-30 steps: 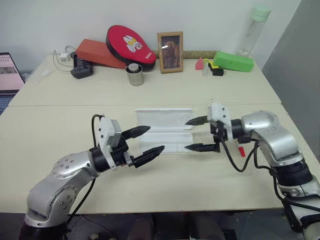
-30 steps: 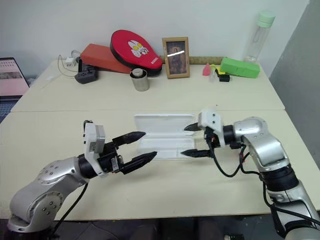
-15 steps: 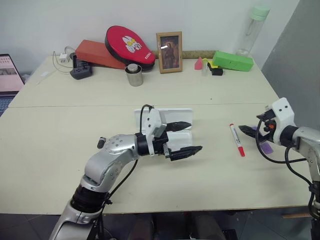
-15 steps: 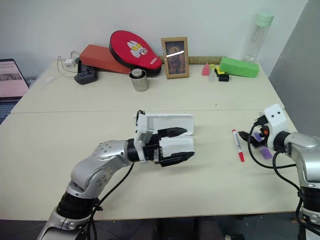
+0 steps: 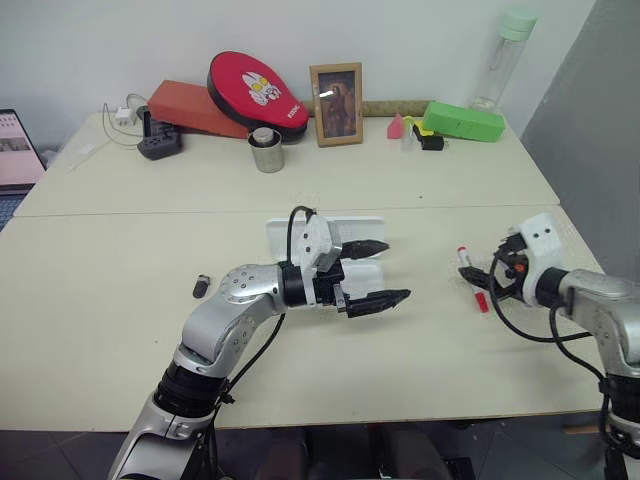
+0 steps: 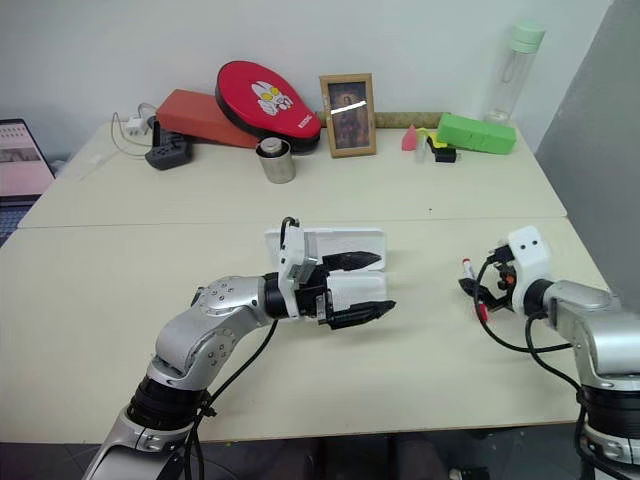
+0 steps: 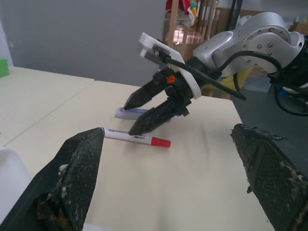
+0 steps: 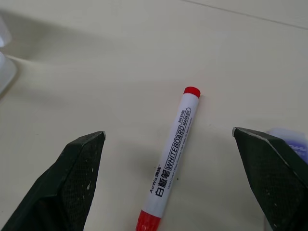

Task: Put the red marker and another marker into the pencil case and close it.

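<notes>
**Right gripper over red marker, left gripper at open pencil case**

Right gripper (image 7: 153,109) hangs just above the table (image 5: 120,300), tilted down, fingers spread wide, nothing held. Red marker (image 8: 169,159) lies flat between the two fingertips in the right wrist view, no visible contact. Purple highlighter (image 7: 130,112) lies flat just past the marker, behind the gripper's tips, partly hidden.

Left arm bent across the front, forearm reaching toward the robot's right, gripper (image 5: 375,273) about level. Its fingers spread wide and empty, above the near half of the white pencil case (image 5: 300,228), which lies open mid-table; contact with the case can't be told.

Small black stub (image 5: 200,287) sits on the table left of the left arm, well apart from the case.
</notes>
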`<state>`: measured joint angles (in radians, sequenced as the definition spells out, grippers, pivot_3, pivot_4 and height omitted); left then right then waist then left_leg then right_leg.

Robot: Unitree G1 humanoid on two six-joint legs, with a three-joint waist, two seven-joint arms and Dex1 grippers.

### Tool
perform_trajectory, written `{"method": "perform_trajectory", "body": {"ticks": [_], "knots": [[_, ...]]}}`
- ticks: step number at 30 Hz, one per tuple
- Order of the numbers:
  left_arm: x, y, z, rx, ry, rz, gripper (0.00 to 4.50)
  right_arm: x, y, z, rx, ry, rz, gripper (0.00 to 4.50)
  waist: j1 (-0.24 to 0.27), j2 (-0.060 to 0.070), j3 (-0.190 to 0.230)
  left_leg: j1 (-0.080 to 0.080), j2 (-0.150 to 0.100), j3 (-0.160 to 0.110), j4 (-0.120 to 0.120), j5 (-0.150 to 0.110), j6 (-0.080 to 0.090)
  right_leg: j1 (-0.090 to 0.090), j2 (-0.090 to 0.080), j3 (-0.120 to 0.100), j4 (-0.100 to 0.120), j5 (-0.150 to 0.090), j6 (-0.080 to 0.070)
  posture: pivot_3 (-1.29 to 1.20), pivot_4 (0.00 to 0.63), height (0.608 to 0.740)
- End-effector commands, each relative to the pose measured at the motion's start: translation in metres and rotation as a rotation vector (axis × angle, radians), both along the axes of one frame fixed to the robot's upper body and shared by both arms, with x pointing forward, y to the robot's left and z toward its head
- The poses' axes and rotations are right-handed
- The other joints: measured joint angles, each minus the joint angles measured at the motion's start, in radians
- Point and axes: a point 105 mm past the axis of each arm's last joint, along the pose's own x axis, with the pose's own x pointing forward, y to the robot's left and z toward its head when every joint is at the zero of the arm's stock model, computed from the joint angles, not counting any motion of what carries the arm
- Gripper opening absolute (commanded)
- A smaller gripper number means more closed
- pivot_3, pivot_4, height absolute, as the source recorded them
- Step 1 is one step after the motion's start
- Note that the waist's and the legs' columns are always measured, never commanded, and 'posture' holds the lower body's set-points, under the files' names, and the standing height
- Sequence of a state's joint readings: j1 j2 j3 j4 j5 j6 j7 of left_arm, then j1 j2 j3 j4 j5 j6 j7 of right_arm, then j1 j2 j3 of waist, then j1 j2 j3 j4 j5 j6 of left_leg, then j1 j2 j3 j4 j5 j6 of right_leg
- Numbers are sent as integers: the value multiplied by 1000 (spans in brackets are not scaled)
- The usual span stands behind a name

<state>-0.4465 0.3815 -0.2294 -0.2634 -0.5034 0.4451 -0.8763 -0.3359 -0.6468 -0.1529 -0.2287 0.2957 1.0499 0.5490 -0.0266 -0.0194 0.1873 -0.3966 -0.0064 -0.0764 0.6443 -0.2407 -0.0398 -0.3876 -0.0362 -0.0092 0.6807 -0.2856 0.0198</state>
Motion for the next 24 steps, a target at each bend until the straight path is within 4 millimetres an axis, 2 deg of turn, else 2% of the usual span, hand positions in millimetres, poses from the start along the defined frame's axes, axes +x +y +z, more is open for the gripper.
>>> {"method": "perform_trajectory", "body": {"ticks": [1,4,8,14,19,23,24], "knots": [[4,-4,12,-35,-71,30,4500,7,-11,-15,-36,32,-79,4464,0,0,0,0,0,0,0,0,0,0,0,0,0,0,0,0,150,740],[5,-6,14,-41,-82,37,4500,8,-10,-24,-33,58,-74,4464,1,0,0,0,0,1,0,0,0,0,-1,0,0,0,0,0,150,740],[5,-7,16,-52,-90,39,4500,10,-11,-27,-55,65,-74,3913,0,0,0,1,0,1,1,0,0,1,-1,0,0,0,1,0,150,740],[3,-7,16,-48,-88,30,4500,8,-9,-24,-38,63,-58,2462,-1,0,0,1,0,1,0,0,0,1,0,0,0,0,1,0,150,740],[4,-7,16,-40,-93,26,4500,8,-8,-23,-35,58,-49,1439,-1,0,0,1,0,1,0,0,0,1,0,0,0,0,1,0,150,740],[4,-7,17,-38,-95,24,4500,8,-6,-17,-49,36,-24,362,0,0,0,1,0,1,0,0,0,1,0,0,0,0,1,0,150,740],[4,-7,16,-38,-95,24,4500,8,-6,-14,-55,25,-10,268,0,0,0,1,0,1,0,0,0,1,0,0,0,0,1,0,150,740]]}}
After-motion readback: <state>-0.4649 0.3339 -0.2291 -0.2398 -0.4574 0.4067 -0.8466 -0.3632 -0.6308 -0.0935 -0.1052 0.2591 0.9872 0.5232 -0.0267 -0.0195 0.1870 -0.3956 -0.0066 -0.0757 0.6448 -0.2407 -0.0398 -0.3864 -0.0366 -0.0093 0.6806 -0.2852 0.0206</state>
